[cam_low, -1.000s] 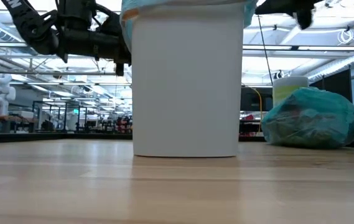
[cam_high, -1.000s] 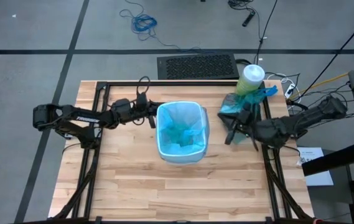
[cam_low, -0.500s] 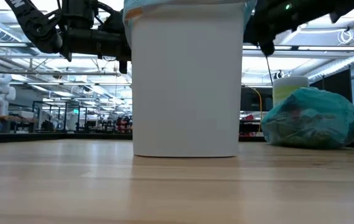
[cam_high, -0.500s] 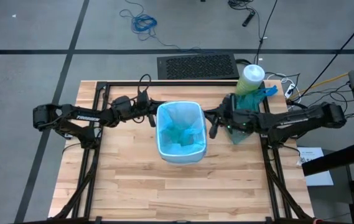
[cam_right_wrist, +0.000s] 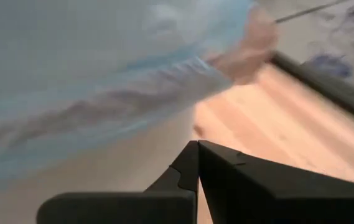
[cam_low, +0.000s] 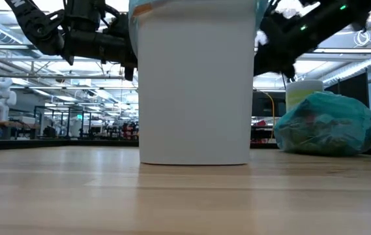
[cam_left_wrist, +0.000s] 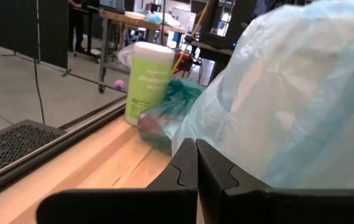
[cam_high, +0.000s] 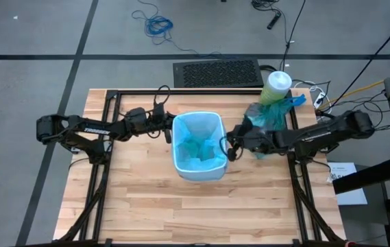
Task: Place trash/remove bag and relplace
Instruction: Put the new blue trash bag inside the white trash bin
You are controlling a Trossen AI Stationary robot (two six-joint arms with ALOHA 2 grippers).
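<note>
My right gripper [cam_high: 227,147], jaws closed and empty, has swung from the tied teal bag [cam_high: 266,118] to the bin [cam_high: 199,145] rim, left gripper [cam_high: 168,127] closed opposite, so I judge liner-seating next.

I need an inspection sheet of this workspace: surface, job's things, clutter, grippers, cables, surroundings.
Surface: wooden table, bare in front.
Job's things: white bin at centre, lined with pale blue bag; filled teal-green bag lies at the table's far right corner; loose trash: nothing seen.
Clutter: green white-lidded canister behind the filled bag.
Grippers: left gripper shut, at the bin's left rim; right gripper shut, at the bin's right rim.
Cables: blue coil and black leads on the floor.
Surroundings: black floor mat behind the table; large hall beyond.
</note>
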